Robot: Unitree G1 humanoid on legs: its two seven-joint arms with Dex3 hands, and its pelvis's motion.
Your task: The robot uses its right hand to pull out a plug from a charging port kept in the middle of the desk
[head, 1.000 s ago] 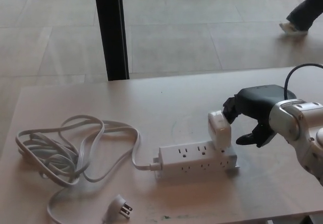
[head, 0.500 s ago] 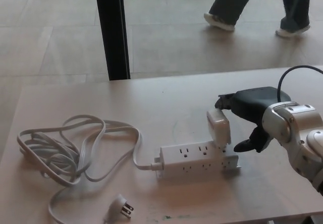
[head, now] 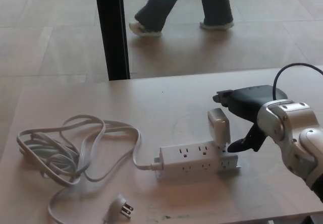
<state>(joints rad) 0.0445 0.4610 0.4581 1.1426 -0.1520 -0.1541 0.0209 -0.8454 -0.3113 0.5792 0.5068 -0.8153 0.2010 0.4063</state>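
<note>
A white power strip lies in the middle of the desk. A white block-shaped plug stands in its right end, leaning slightly. My right hand reaches in from the right and sits around the plug: the fingers arch over its top and back, and the thumb points in low on the plug's right side. The fingers are apart and not clamped on the plug. The left hand is out of view.
The strip's white cord coils loosely over the desk's left half and ends in a loose pronged plug near the front edge. A black post stands behind the desk. A person's legs cross the floor beyond.
My right hand has slid left and closer around the plug, fingers now over its top. The person behind has walked from right to left.
</note>
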